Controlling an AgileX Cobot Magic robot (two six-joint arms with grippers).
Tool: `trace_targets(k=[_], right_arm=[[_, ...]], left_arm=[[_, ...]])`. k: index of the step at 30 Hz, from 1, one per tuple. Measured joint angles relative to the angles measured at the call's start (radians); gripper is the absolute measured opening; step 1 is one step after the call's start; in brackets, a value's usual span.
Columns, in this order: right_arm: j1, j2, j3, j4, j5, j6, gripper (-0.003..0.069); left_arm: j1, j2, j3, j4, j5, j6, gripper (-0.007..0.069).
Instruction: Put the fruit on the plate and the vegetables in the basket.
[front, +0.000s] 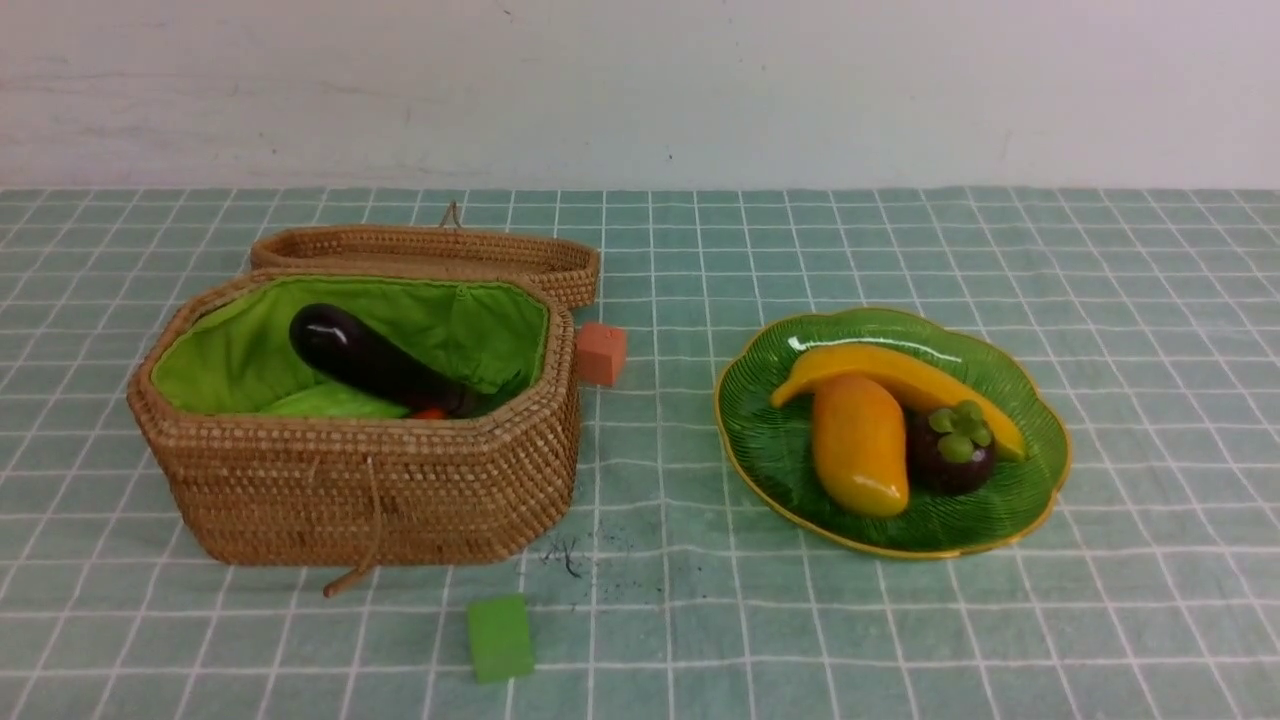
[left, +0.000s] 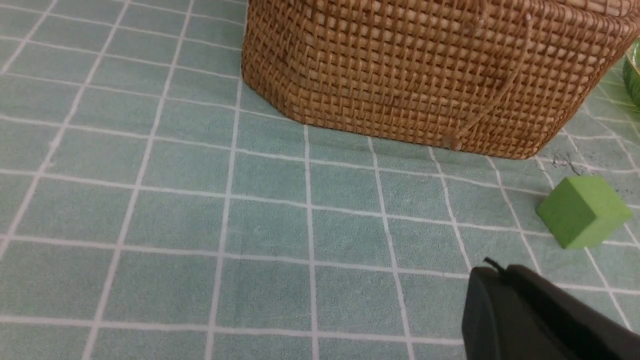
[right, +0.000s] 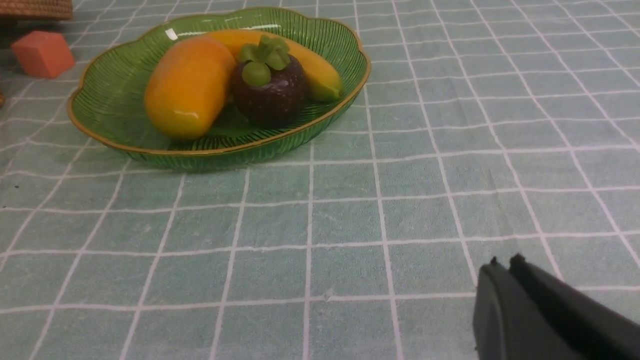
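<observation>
The green glass plate (front: 1030, 470) holds the mango (front: 858, 445), the banana (front: 900, 375) and the mangosteen (front: 950, 450); all also show in the right wrist view, on the plate (right: 110, 100). The wicker basket (front: 360, 480) with green lining holds the eggplant (front: 370, 360), the light green cucumber (front: 335, 403) and a sliver of the carrot (front: 430, 412). Neither arm shows in the front view. My left gripper (left: 495, 272) is shut and empty above the cloth, near the basket's front wall (left: 425, 75). My right gripper (right: 502, 267) is shut and empty, short of the plate.
A small orange cube (front: 601, 352) sits beside the basket's right end, also in the right wrist view (right: 42, 53). A small green cube (front: 500, 637) lies in front of the basket, also in the left wrist view (left: 582, 211). The basket's lid (front: 430, 255) lies open behind it.
</observation>
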Motion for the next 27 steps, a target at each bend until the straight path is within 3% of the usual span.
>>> trace_targets(k=[27], right_arm=[[0.000, 0.000, -0.001, 0.000, 0.000, 0.002, 0.0052]], left_arm=[[0.000, 0.000, 0.000, 0.008, 0.000, -0.004, -0.0009]])
